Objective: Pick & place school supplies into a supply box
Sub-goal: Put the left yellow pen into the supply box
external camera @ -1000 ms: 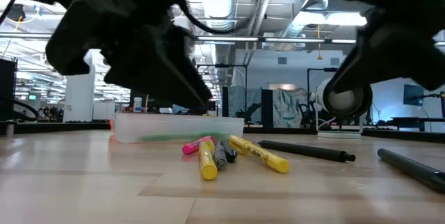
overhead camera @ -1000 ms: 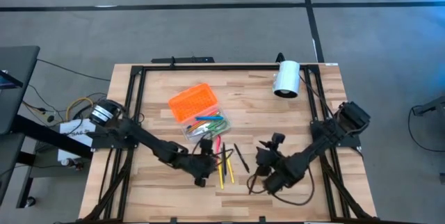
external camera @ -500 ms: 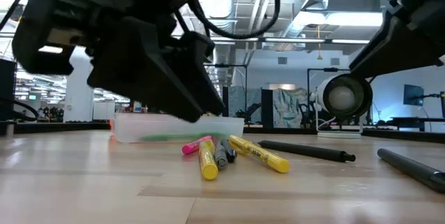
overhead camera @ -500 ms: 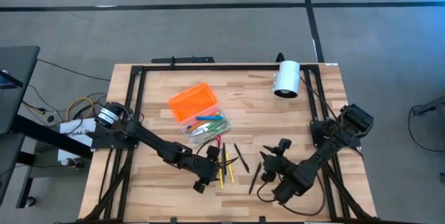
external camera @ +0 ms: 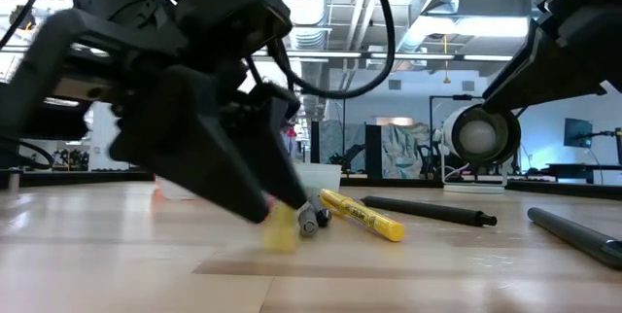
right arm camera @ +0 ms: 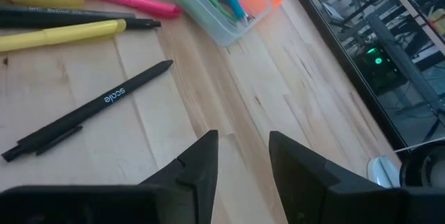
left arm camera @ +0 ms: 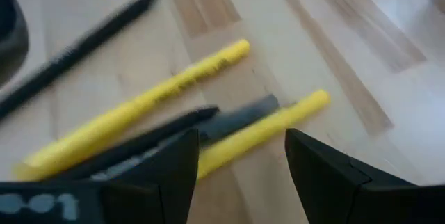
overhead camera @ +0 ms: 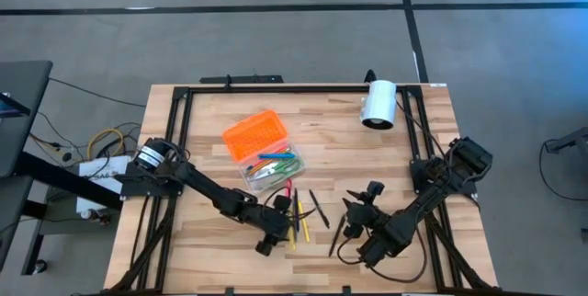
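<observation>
Left pincer [left arm camera: 240,158] astride yellow pen [left arm camera: 261,132].

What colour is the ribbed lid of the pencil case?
Bright orange; the rectangular plastic pencil case's ribbed lid shows best in the high view.

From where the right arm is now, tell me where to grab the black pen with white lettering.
Take the black pen mid-barrel, near the lettering, coming straight down with the right gripper open and its fingers across the barrel. The pen lies flat on the table, apart from the yellow pen, with bare wood on both sides.
</observation>
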Action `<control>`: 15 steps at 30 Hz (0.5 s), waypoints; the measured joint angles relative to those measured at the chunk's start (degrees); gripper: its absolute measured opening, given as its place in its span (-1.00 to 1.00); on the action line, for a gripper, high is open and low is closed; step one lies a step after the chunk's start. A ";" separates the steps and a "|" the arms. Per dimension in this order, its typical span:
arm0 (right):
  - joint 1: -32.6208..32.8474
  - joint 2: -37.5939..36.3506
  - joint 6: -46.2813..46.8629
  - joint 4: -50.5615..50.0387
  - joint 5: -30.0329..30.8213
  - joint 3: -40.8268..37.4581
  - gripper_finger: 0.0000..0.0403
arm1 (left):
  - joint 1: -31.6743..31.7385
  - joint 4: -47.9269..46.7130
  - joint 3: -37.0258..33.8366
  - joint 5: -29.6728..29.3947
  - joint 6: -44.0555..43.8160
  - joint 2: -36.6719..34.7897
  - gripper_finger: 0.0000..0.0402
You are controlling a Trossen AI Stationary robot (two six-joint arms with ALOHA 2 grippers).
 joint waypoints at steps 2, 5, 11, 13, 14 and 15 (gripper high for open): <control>0.00 0.00 -0.16 0.00 -0.07 0.00 -0.39 | 0.00 -1.49 0.05 1.58 -1.60 -0.05 0.02; 0.00 0.00 -0.45 -0.43 -0.08 0.00 -0.39 | 0.00 -4.14 0.16 3.25 -3.53 -0.23 0.02; -0.02 0.00 -0.44 -0.89 -0.09 0.00 -0.39 | -2.74 -13.02 0.18 5.42 -7.59 -2.55 0.02; -0.02 0.00 -0.46 -0.93 -0.03 0.00 -0.39 | -3.79 -15.64 0.08 4.87 -8.42 -3.72 0.02; -0.13 0.00 -0.46 -0.96 0.17 0.00 -0.39 | -4.40 -16.79 0.03 4.27 -8.78 -4.32 0.02; -0.31 0.00 -0.46 -0.96 0.43 0.00 -0.39 | -4.94 -17.82 -0.01 3.92 -9.17 -4.91 0.01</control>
